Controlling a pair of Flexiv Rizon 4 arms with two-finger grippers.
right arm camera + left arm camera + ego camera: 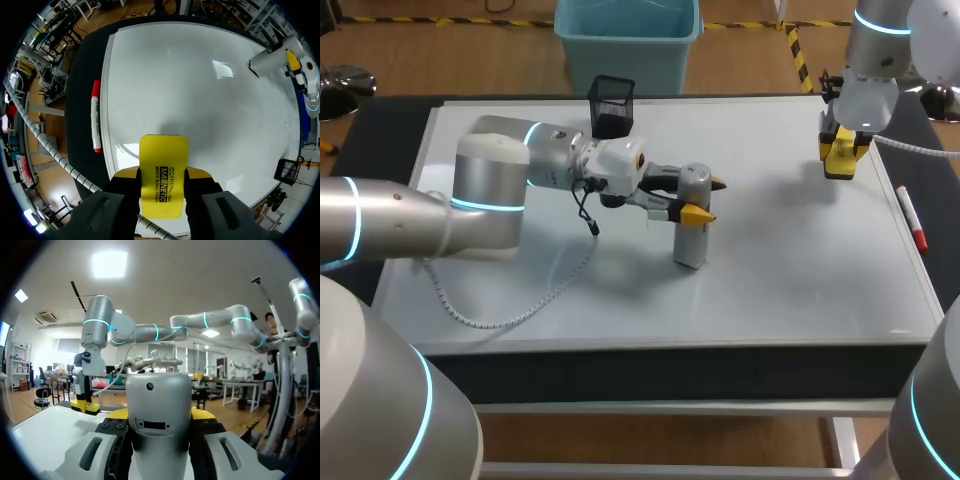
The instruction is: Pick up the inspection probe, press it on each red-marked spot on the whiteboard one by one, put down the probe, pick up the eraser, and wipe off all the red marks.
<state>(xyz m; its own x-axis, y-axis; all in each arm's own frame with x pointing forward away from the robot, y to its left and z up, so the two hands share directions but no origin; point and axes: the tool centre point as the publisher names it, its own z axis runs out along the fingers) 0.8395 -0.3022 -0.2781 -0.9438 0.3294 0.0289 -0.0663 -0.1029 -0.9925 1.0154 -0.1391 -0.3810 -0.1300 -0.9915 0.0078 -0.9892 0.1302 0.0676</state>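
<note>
The left end effector (708, 198) is clamped from both sides around the top of the grey inspection probe (692, 235). The probe stands upright with its foot on the middle of the whiteboard (770, 260), apparently either pressing a spot or being put down. Well apart, over the board's far right corner, the right end effector (840, 165) grips the yellow eraser (161, 155) flat face down, seemingly poised for wiping. No red marks show on the board. A red-capped marker (911, 217) lies along its right edge, and a black mesh pen holder (611, 106) stands at the far edge.
</note>
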